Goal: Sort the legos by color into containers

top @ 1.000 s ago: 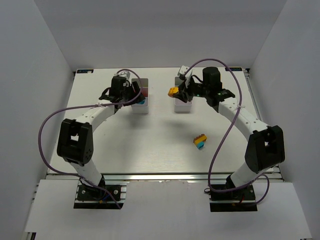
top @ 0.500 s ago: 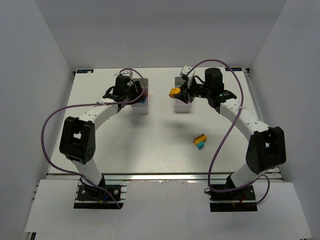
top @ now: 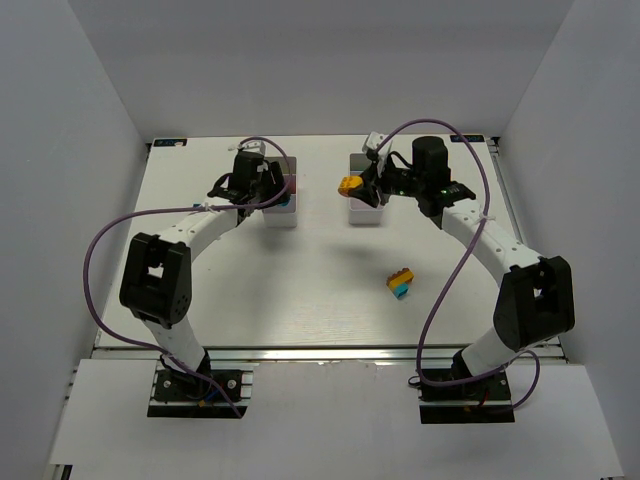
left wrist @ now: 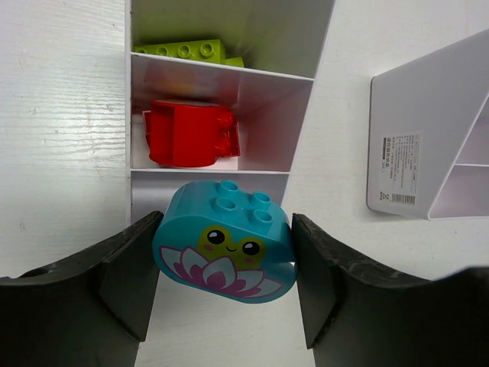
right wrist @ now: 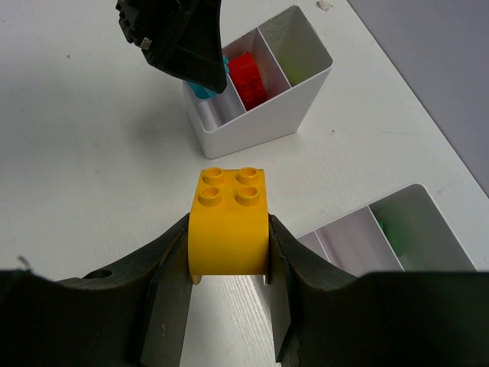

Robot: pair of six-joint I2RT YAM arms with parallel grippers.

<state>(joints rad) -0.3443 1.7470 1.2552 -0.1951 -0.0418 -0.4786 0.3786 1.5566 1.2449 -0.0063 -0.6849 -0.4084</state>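
Each arm [top: 195, 228] has white links, black joint housings [top: 152, 285], a looping purple cable [top: 87, 285] and seemingly matte-black jaws.

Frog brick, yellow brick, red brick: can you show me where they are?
frog brick [left wrist: 225, 245], left wrist view, on its printed frog face.
yellow brick [right wrist: 229, 233], right wrist view, on its smooth front.
red brick [left wrist: 187, 136], left wrist view, on its middle.

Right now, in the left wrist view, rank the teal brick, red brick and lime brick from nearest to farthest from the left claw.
1. Teal brick: held in the left claw.
2. Red brick: middle compartment, just beyond.
3. Lime brick: far compartment.
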